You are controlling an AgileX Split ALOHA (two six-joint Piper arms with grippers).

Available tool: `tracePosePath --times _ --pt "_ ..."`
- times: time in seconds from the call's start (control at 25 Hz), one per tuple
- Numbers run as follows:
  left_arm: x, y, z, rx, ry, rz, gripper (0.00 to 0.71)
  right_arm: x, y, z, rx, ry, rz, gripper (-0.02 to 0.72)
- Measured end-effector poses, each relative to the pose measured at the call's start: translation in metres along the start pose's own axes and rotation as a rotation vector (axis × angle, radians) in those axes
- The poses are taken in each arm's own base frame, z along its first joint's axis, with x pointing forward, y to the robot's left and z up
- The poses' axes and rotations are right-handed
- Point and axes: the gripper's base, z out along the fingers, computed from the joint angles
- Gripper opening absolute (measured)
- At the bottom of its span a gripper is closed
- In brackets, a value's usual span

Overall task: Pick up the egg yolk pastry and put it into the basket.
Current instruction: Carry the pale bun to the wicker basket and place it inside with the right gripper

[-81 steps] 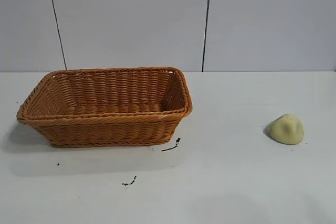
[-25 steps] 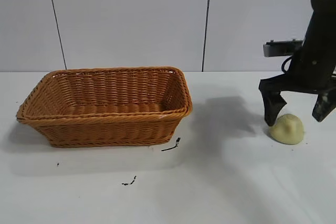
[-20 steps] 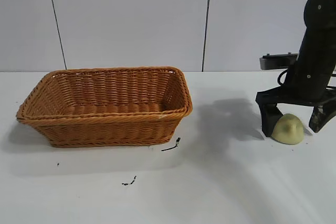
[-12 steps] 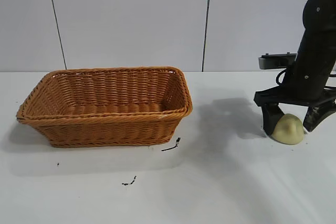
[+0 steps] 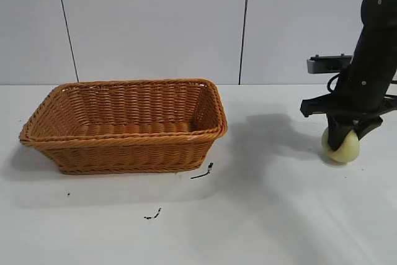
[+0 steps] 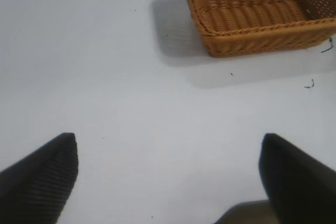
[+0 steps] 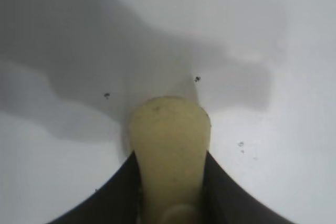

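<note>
Right claw [image 5: 345, 143]: at the right edge of the exterior frame, pointing steeply down, its two dark fingers [image 7: 113, 195] drawn in against either flank of the egg yolk pastry [image 5: 341, 147]. The squeeze shows in the right wrist view, where the pale lump bulges out narrow between them (soft stuff, so it gives).

Egg yolk pastry: held in that pinch at right centre of the exterior frame, its underside seemingly just clear of the bench [image 5: 267, 215], with a shadow beneath it. The grip sits on the upper sides, which leaves the rounded base hanging free for a clean drop.

Basket [image 5: 124, 125]: left centre of the exterior frame, well apart from the pastry, upright and open-topped with nothing visible inside. Its flared walls mean the load must go over the braided rim, so more height is likely wanted.

Left claw [image 6: 168, 177]: parked low over bare bench, fingers spread wide and holding nothing; the basket lies at the upper right of its own view. It probably stays back because one arm suffices.

Step in hand: grasp made, carry to the basket not yet done.

Risk: the deformed pastry may slip or tear if pressed harder.
</note>
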Motion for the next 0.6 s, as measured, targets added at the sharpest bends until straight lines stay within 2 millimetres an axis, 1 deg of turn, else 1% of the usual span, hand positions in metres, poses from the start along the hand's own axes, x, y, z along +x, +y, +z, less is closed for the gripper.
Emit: tracePosePath --times 0.12,0.24,0.32,0.44,0.6 --pt "0.000 0.000 0.000 0.000 0.000 0.000 0.696 -0.016 0.009 -0.028 -0.005 -0.037 -0.023 0.153" --pt "0.000 0.000 0.000 0.000 0.000 0.000 0.696 -0.029 0.029 -0.049 -0.014 -0.096 -0.069 0.153" --pt "0.000 0.000 0.000 0.000 0.000 0.000 0.696 -0.035 0.048 -0.061 -0.026 -0.129 -0.104 0.153" --pt "0.000 0.000 0.000 0.000 0.000 0.000 0.696 -0.043 0.086 -0.073 -0.059 -0.171 -0.172 0.153" --pt "0.000 0.000 0.000 0.000 0.000 0.000 0.696 -0.045 0.140 -0.071 -0.101 -0.182 -0.269 0.153"
